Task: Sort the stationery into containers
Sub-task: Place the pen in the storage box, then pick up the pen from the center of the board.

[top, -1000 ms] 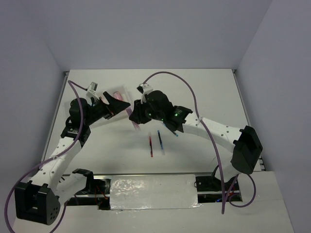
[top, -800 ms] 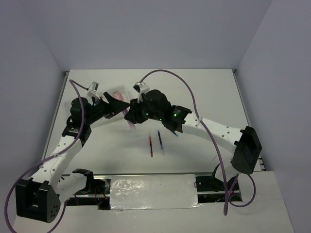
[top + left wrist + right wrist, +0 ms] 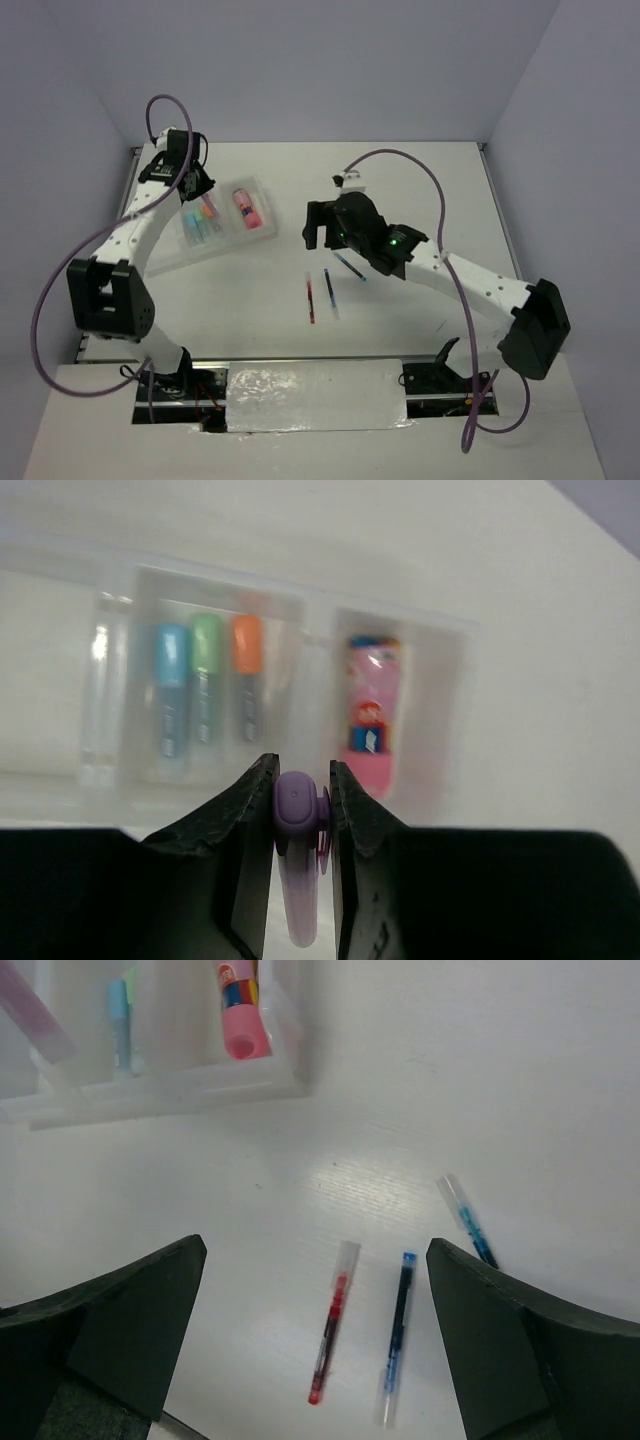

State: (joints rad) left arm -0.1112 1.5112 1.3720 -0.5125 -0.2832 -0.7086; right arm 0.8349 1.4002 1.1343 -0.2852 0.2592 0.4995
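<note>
The left gripper is seen clamped on the lilac highlighter. The purple cap is pinched between the two dark fingers, and the barrel sticks out away from the wrist camera. The gripper is held above the tray, which lies on the worktop toward its far left corner, skewed to the edges.

In the tray's middle compartment three highlighters are laid side by side. The blue highlighter is outermost, the green highlighter is in the centre, and the orange highlighter is nearest the dividing wall. The pink marker is lodged alone in the end compartment that faces the middle of the worktop. The held highlighter is lined up roughly with the wall between those two compartments. It does not touch the tray.

The right gripper is spread wide with nothing between its fingers, and it hangs over bare worktop just beside the tray's near right corner.

Below it, three pens are left loose around the middle of the worktop, well apart from the tray. The red pen and the blue pen are laid almost parallel and close together but not touching. The dark pen is set at a slant a little farther toward the right edge.
</note>
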